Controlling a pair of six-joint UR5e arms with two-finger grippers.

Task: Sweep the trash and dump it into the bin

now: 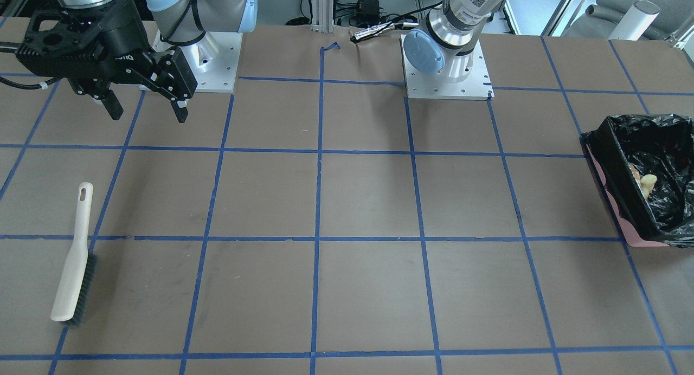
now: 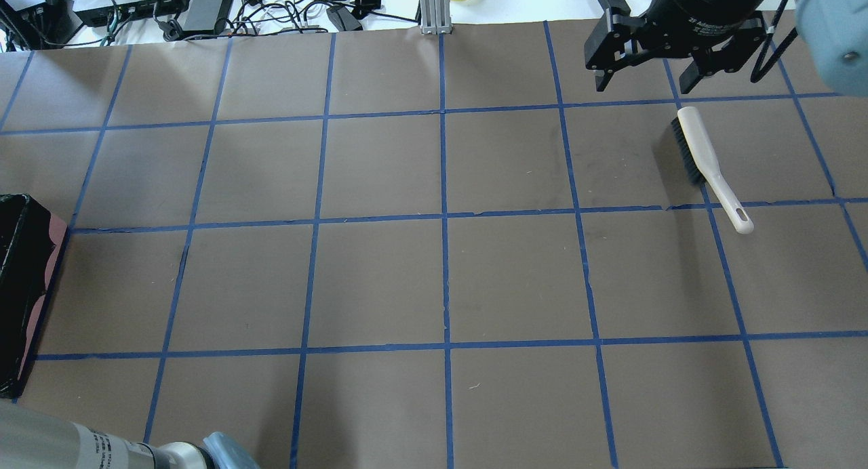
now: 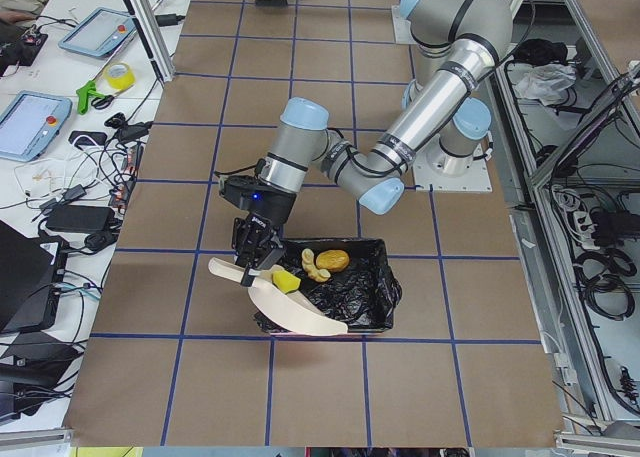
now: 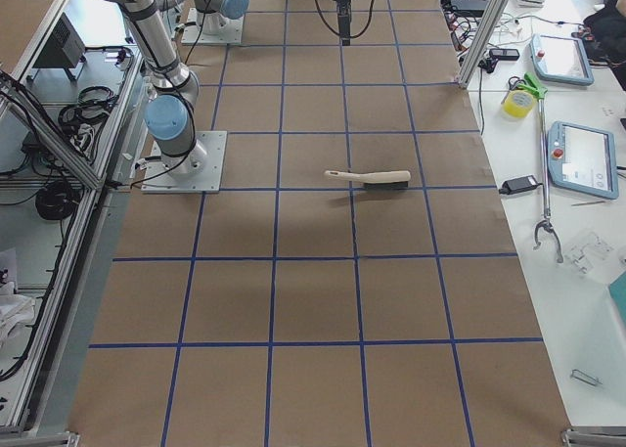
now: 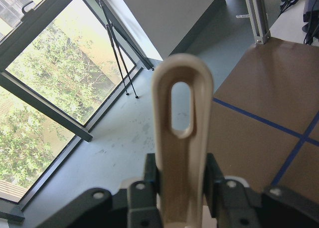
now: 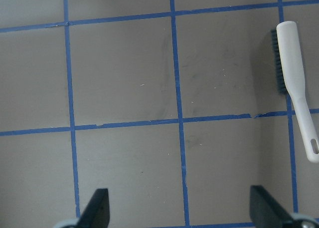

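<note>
Bin (image 3: 386, 282) stood at the worktop's (image 2: 380, 279) left end. The trash (image 3: 333, 260) lay inside it, just beside and below the left end effector (image 3: 256, 257), which was clamped on the dustpan (image 3: 300, 315) handle, pan tilted over the bin rim. Right end effector (image 1: 147, 112) hung fingers apart above the worktop, with the brush (image 1: 73, 266) lying flat nearby, not touching.

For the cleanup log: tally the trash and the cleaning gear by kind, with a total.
Trash pieces: 3 (orange-brown blob, cream crescent, yellow-green wedge)
Brush: 1
Dustpan: 1
Bin: 1
Total: 6
</note>
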